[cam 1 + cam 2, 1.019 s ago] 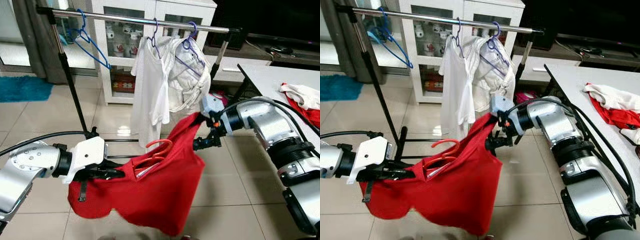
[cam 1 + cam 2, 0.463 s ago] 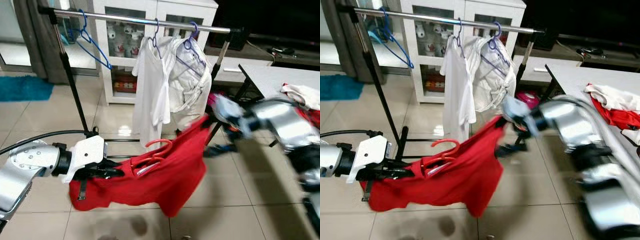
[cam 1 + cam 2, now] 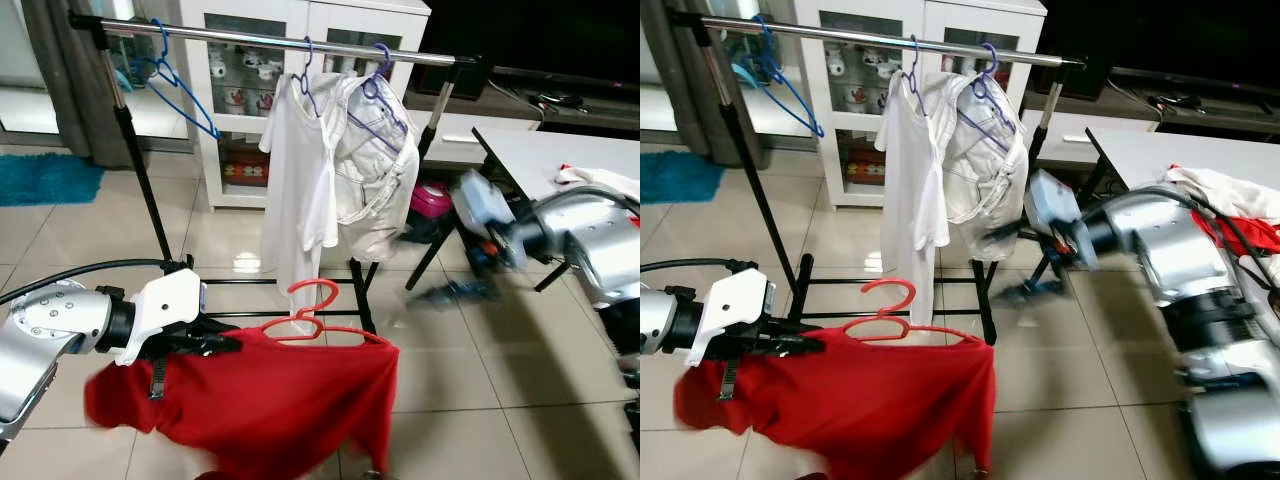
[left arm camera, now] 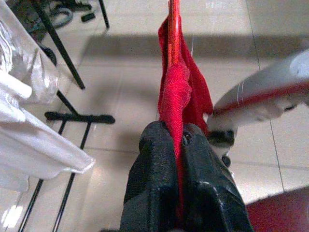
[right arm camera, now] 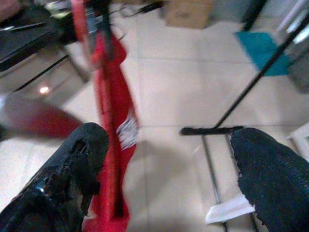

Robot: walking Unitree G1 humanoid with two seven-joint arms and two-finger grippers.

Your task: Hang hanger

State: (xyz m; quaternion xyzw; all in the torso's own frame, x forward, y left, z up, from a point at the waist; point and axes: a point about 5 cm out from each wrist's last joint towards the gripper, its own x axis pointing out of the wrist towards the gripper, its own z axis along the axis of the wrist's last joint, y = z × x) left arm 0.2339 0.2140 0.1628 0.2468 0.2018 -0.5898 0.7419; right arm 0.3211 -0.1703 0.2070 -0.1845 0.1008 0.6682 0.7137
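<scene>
Released by the right gripper (image 5: 164, 169), whose fingers now stand spread and empty, the red shirt (image 3: 270, 400) has dropped to hang from the red hanger (image 3: 315, 318); left gripper (image 4: 181, 140) fingers clenched on hanger and cloth, low before the clothes rack (image 3: 280, 40). Shirt now seated on the hanger; judged next: lifting the hook onto the rail

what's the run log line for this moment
left gripper: shut on red shirt on red hanger | right gripper: open, apart from shirt | rail: two white garments, blue hanger | red hanger: not yet hung
</scene>
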